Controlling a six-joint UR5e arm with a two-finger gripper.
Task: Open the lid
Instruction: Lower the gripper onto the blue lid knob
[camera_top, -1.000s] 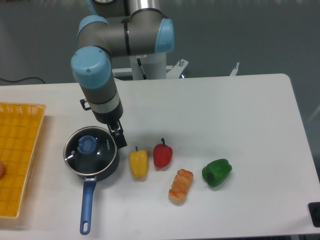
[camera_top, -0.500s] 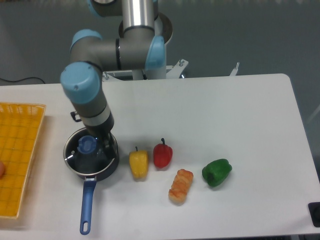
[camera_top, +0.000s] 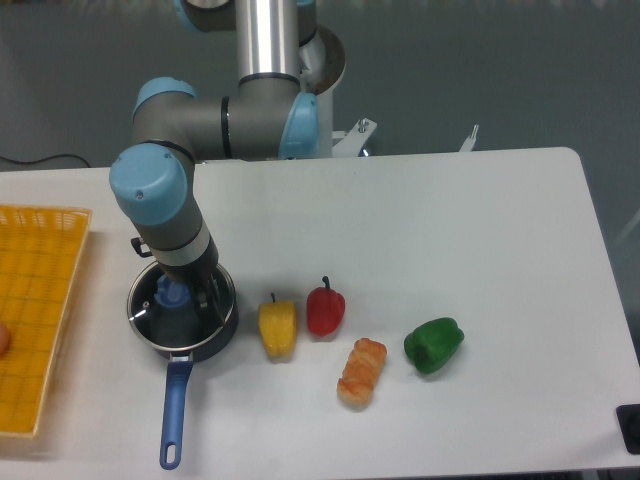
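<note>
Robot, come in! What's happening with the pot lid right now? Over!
Gripper over the blue knob, fingers' state unclear. Lid on the saucepan, not lifted. Yellow pepper beside the saucepan, apart.

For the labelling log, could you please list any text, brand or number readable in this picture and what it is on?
None can be read.
The lid, saucepan, peppers, basket and arm show no legible marking; any print on the lid is hidden by the gripper.
</note>
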